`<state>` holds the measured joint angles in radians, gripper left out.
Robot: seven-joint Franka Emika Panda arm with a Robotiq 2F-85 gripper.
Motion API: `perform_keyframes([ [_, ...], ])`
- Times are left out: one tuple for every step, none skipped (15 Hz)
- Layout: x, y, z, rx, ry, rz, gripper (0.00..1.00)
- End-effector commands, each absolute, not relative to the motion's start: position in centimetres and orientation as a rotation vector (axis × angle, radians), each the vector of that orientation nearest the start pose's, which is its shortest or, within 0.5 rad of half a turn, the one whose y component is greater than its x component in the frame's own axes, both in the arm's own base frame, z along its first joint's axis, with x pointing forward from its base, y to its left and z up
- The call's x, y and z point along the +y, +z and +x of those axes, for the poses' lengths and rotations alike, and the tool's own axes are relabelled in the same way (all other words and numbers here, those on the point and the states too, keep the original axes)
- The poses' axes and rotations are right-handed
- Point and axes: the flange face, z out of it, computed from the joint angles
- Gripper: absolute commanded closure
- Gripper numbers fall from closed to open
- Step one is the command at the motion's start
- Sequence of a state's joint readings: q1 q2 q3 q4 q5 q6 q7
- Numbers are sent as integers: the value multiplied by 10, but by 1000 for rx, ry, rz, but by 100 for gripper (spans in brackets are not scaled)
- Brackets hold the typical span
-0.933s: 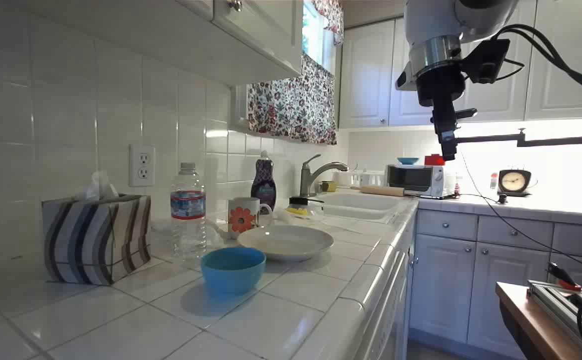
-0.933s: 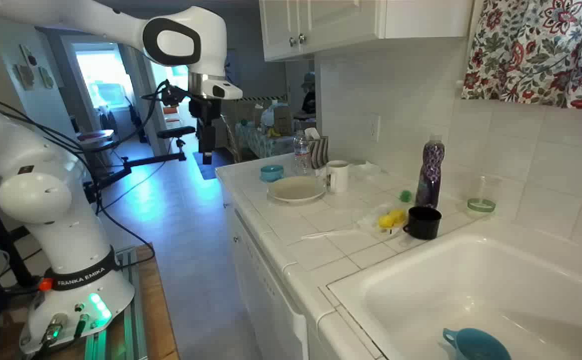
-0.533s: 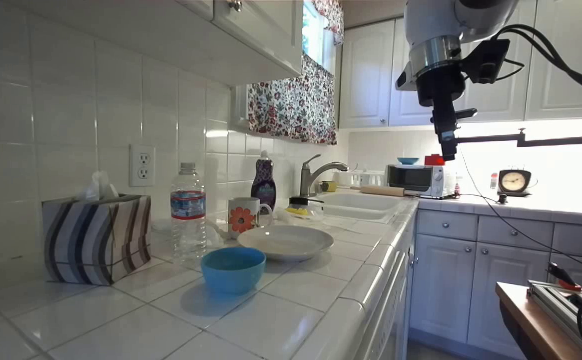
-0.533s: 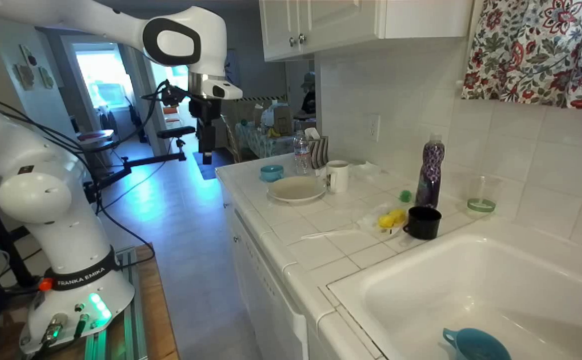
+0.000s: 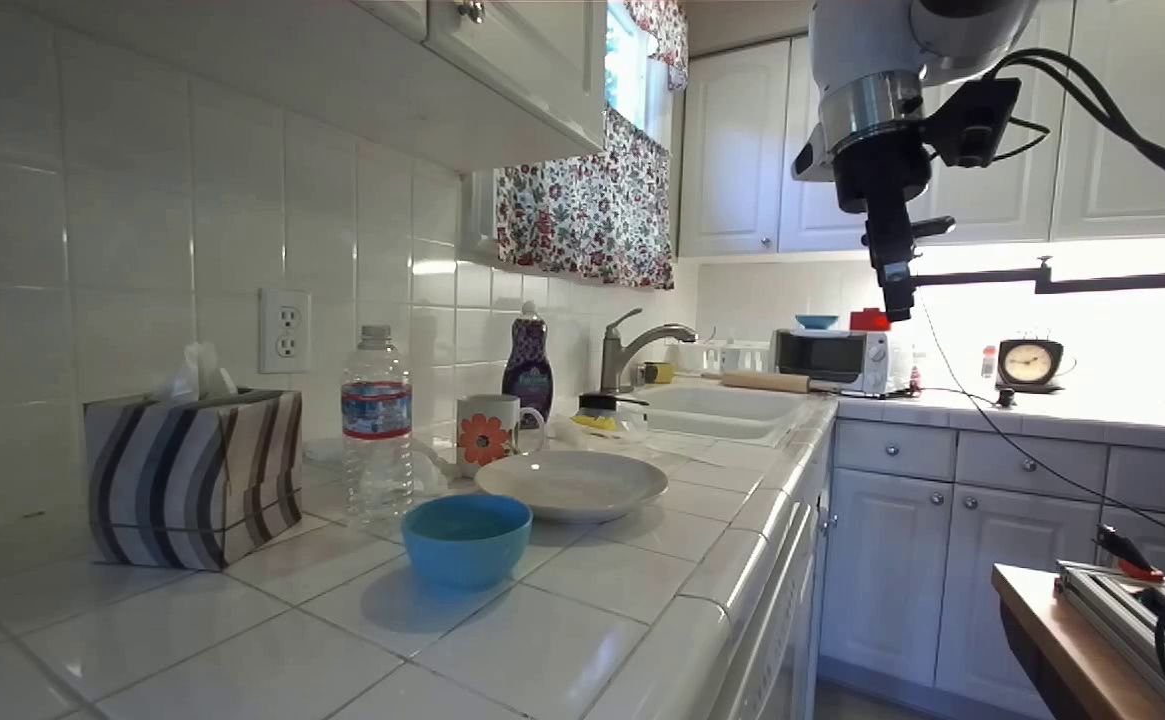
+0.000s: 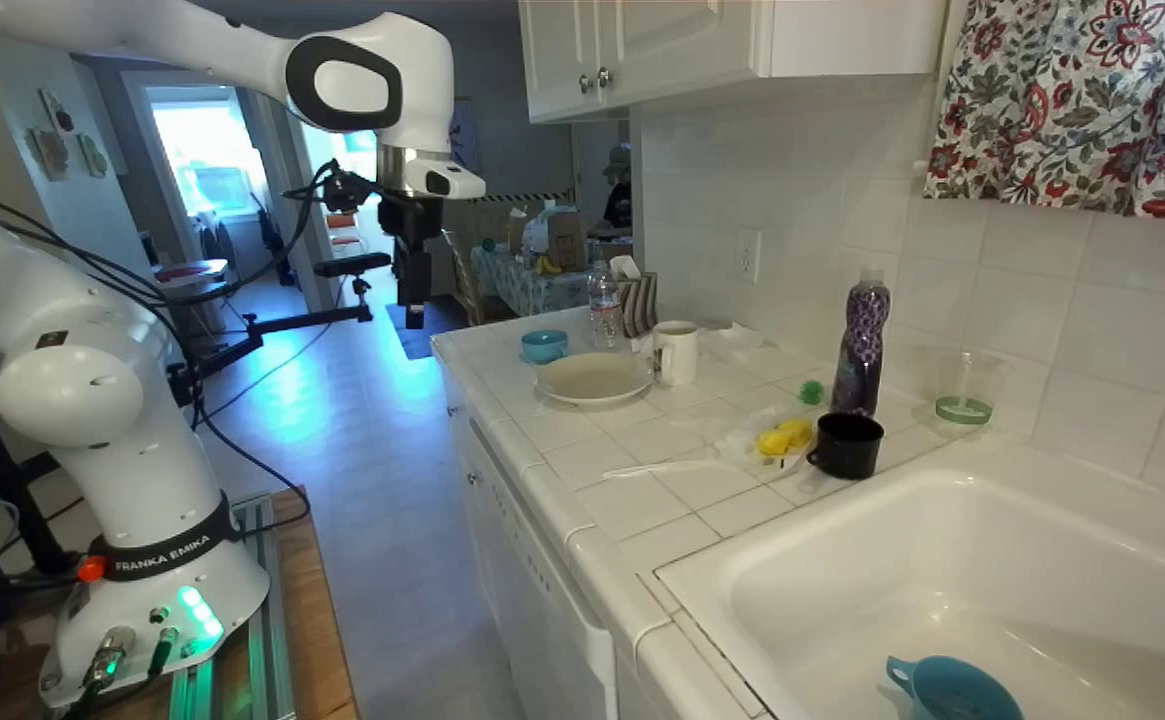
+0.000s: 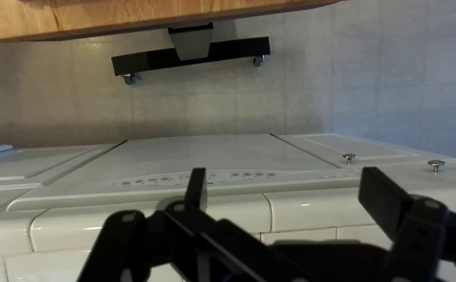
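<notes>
First, please look at the counter (image 5: 582, 620): it runs along the wall (image 5: 132, 300), with the sink (image 6: 822, 570) set into it, and its front edge (image 7: 231, 211) gives you the best reference. Under this edge, in the wrist view, you see what seems to be a dishwasher (image 7: 200, 152). You have only one arm (image 6: 92, 400), so the question of which is nearer does not arise. Its gripper (image 7: 286, 191) points down, high above the counter level and close to the front edge, and it touches nothing. From there, the nearest dish, in my judgement, is the plate (image 6: 592, 380). In both exterior views it lies lower than your gripper and more toward the wall; the wrist view does not show it. The plate is round and lies flat, so you have no long axis to respect. Just beside it, on the side away from the sink, sits the bowl (image 5: 467, 550), upright; whether they touch, I cannot tell. The mug (image 5: 485, 437) stands on the wall side of the plate. Lastly, your two fingers (image 7: 384, 199) are spread wide apart, with nothing between them, and the line from one to the other goes along the counter edge.
</notes>
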<state>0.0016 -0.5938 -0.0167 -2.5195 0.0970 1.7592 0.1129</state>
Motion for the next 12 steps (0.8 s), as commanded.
perform_keyframes([
  [1,466,351,194,244,-3035,0],
  [-4,466,352,132,245,-3043,0],
  [-7,466,353,77,241,-3047,0],
  [-14,466,355,-9,240,-3041,0],
  [-20,465,357,-91,238,-3041,0],
  [-27,464,359,-139,241,-3048,0],
  [-32,464,361,-218,237,-3047,0],
  [-37,464,363,-302,227,-3058,0],
  [-41,465,367,-362,210,-3058,0],
  [-43,469,372,-410,168,-3061,0],
  [-44,471,377,-456,120,-3066,0],
  [-44,473,385,-514,82,-3067,0],
])
